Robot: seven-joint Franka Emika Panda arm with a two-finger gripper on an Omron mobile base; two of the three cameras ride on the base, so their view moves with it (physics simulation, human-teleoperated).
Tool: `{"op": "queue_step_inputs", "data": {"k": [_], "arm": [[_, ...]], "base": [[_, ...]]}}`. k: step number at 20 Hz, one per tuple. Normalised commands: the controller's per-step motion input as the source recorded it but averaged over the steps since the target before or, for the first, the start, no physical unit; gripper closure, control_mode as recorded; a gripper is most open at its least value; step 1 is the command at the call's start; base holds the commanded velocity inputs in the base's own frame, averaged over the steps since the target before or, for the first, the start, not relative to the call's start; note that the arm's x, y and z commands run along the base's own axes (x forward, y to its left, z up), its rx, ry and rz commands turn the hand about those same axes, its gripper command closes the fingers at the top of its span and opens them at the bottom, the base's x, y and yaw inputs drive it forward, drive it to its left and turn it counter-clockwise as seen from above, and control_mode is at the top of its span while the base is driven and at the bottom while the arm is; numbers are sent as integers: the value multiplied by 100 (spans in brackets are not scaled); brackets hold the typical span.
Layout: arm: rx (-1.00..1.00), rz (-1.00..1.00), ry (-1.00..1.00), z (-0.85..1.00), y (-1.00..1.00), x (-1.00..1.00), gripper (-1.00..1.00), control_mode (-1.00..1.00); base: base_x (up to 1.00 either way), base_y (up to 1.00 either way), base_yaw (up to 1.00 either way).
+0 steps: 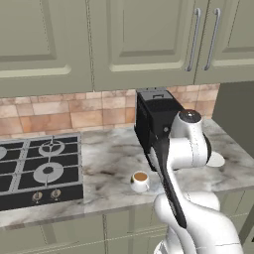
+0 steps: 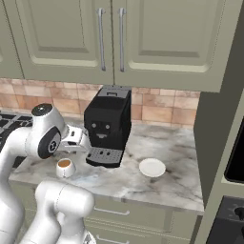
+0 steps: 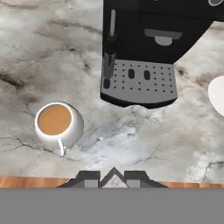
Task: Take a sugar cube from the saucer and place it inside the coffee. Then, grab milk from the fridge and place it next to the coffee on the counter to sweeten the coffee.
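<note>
Left base view: the coffee (image 1: pixel 140 179) stands on the marble table (image 1: pixel 106 163) before the black coffee machine (image 1: pixel 155 121), the arm overhead. Right base view: the saucer (image 2: pixel 152 167) lies well right of the cup, past the machine. Hand view: the claw (image 3: pixel 113 178), fingers pinched near together on something small and pale, likely the sugar cube, hangs above bare table right of the cup; centring over the brown liquid before releasing looks wise.

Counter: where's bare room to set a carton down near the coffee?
Bare marble lies between the hob and the coffee, and in front of the coffee machine between cup and saucer. Tightest is the counter right at the machine's drip tray.
</note>
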Motion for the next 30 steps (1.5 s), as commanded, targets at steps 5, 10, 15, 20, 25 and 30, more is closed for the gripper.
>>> {"op": "queue_step_inputs", "data": {"k": [5, 10, 15, 20, 25, 30], "arm": [[2, 8, 6, -17, 42, 0, 100, -100], [2, 8, 7, -29, 28, 0, 100, -100], [0, 6, 2, -21, 33, 5, 100, -100], [0, 2, 0, -13, 30, 16, 100, -100], [0, 0, 0, -18, 9, 26, 100, -100], [0, 0, 0, -23, 1, 22, 100, -100]], "base": [[0, 0, 0], [0, 0, 0], [0, 0, 0], [0, 0, 0], [0, 0, 0], [0, 0, 0]]}}
